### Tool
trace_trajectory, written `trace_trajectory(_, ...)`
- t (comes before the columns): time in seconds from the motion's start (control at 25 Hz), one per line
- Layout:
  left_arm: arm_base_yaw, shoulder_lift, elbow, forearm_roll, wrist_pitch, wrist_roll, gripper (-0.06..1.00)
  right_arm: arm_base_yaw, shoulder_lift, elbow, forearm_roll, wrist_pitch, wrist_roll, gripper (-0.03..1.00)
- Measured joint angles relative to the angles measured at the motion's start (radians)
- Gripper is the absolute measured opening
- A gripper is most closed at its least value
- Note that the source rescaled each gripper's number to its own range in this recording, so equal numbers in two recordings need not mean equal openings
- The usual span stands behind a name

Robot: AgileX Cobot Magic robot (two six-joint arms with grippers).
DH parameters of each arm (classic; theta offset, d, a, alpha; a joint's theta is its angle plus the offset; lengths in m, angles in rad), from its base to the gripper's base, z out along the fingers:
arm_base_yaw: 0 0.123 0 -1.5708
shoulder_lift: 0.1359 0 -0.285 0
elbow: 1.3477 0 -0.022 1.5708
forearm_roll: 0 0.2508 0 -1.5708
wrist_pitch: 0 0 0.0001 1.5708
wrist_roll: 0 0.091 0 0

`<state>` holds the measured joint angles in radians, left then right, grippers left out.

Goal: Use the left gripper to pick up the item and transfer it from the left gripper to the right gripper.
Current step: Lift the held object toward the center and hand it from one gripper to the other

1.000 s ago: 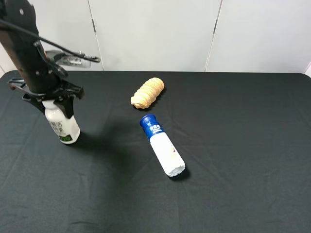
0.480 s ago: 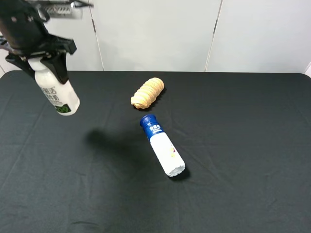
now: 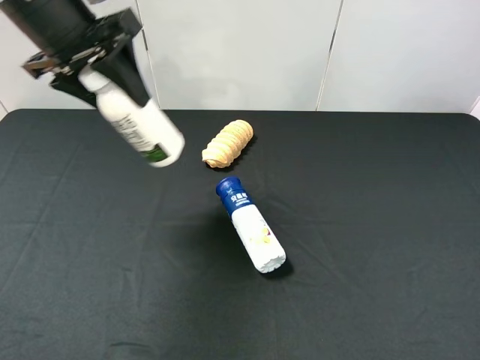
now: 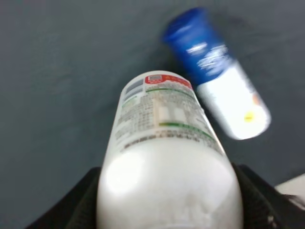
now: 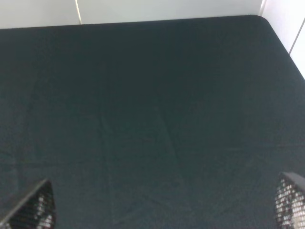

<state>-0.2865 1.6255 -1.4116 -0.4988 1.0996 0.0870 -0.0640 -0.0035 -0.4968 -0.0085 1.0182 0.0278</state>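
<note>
In the upper left of the exterior high view, the small white plastic bottle with a green patch at its base [image 3: 139, 127] is held clear above the black cloth-covered table [image 3: 375, 240]. It is clamped at its cap end by the black wedge-fingered left gripper [image 3: 96, 75] and tilted base-down toward the right. Near the centre, a longer blue-capped white bottle [image 3: 251, 225] is laid on its side, with a tan ridged pastry [image 3: 227, 142] just above it. The black right gripper [image 5: 159, 207] is seen spread wide over bare cloth, nothing held.
</note>
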Motion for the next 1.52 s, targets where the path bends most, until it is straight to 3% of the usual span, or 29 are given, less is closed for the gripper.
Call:
trace_trajectory(0.28, -0.003, 0.009, 0.0, -0.24, -0.033, 0.106, 0.0, 0.0, 0.0, 0.0, 0.0, 0.0, 0.0, 1.0)
trace_trajectory(0.44, -0.043, 0.037, 0.0, -0.316, -0.036, 0.157, 0.0, 0.0, 0.0, 0.0, 0.0, 0.0, 0.0, 1.0)
trace_trajectory(0.76, -0.177, 0.097, 0.0, -0.355, -0.047, 0.199, 0.0, 0.0, 0.0, 0.0, 0.003, 0.0, 0.0, 1.0)
trace_trajectory(0.96, -0.217, 0.133, 0.0, -0.4, -0.052, 0.231, 0.0, 0.0, 0.004, 0.0, 0.067, 0.0, -0.051, 1.0)
trace_trajectory(1.16, -0.244, 0.161, 0.0, -0.441, -0.059, 0.261, 0.0, 0.009, 0.168, -0.03, 0.212, -0.006, -0.162, 1.0)
trace_trajectory(1.32, -0.244, 0.167, 0.0, -0.444, -0.054, 0.272, 0.0, 0.096, 0.302, -0.054, 0.33, -0.068, -0.293, 1.0)
trace_trajectory(1.52, -0.244, 0.167, 0.0, -0.474, -0.046, 0.292, 0.0, 0.256, 0.48, -0.079, 0.347, -0.182, -0.389, 1.0)
